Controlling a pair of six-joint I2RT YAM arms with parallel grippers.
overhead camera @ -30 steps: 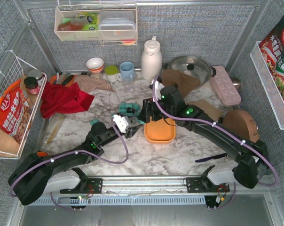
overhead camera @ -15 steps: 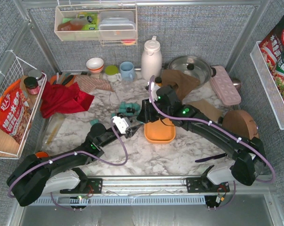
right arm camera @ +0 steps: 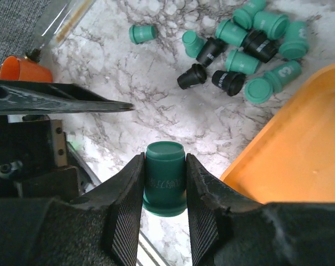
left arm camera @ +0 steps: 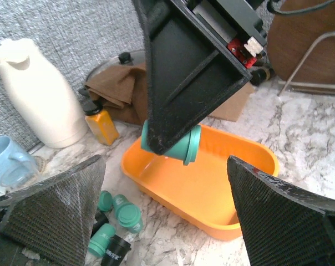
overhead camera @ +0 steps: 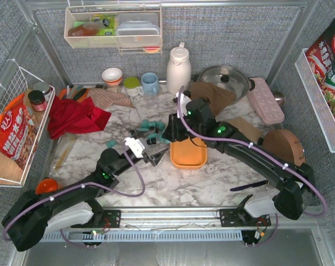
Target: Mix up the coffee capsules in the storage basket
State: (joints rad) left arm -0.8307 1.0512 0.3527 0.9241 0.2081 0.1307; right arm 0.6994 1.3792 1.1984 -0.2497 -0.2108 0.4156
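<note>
Where ribbed pads point(right arm camera: 123, 210) clamp, a tapered teal capsule point(right arm camera: 164, 177) sits.

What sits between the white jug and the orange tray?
A small amber bottle with a black cap, standing between the white jug and the orange tray; the left wrist view shows it.

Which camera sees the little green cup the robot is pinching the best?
The right wrist view. There the teal-green tapered plastic coffee capsule sits centred, clamped in the right gripper. The left wrist view shows only part of it, behind a black finger. The top view hides it under the right arm.
</note>
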